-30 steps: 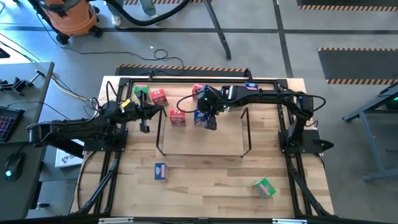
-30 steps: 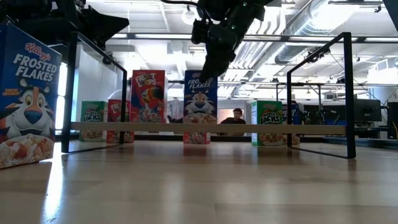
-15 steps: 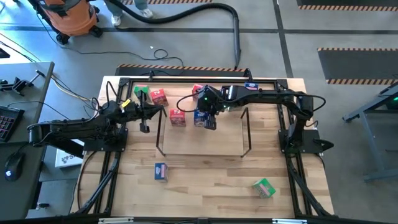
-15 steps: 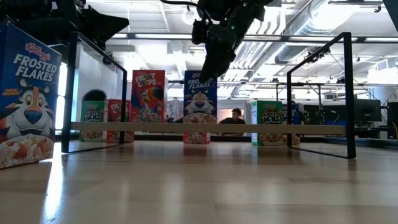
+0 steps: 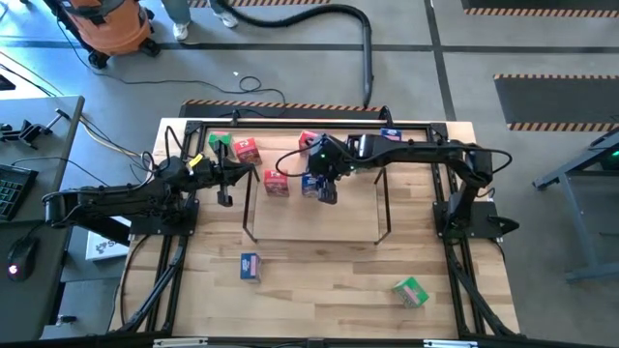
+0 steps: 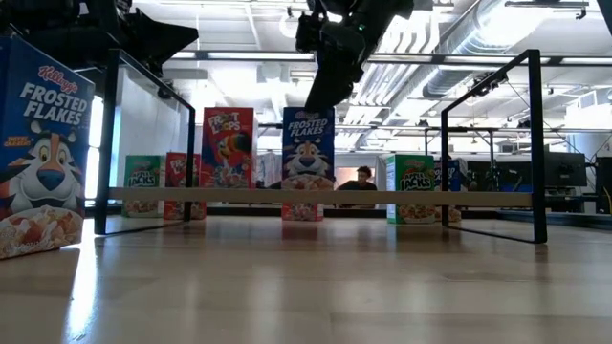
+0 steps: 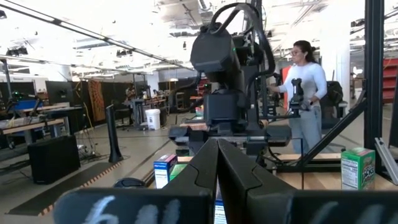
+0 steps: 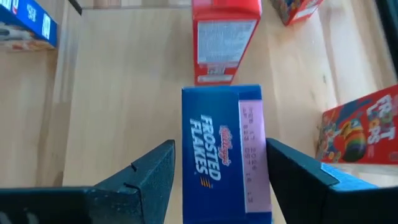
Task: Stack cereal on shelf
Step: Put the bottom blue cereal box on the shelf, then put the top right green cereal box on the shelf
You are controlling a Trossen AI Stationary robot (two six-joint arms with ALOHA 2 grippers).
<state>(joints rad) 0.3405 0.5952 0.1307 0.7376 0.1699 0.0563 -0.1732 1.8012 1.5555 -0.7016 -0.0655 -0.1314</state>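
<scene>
Two dark jointed arms, green light on right arm (image 5: 314,151)

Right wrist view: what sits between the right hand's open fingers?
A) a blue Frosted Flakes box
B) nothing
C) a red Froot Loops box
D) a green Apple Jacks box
A: the right hand has its fingers spread either side of the blue Frosted Flakes box, with a gap showing on the left side, so the box stands free.

Surface (image 5: 319,280): pale wood planks, smooth, slight sheen in low view. Shelf (image 6: 534,143): pale wood board on thin black metal frames, matt. Cereal (image 8: 225,149): printed cardboard, glossy faces. Right hand (image 8: 217,180) fingers (image 8: 146,174): dark, matt plastic look
</scene>
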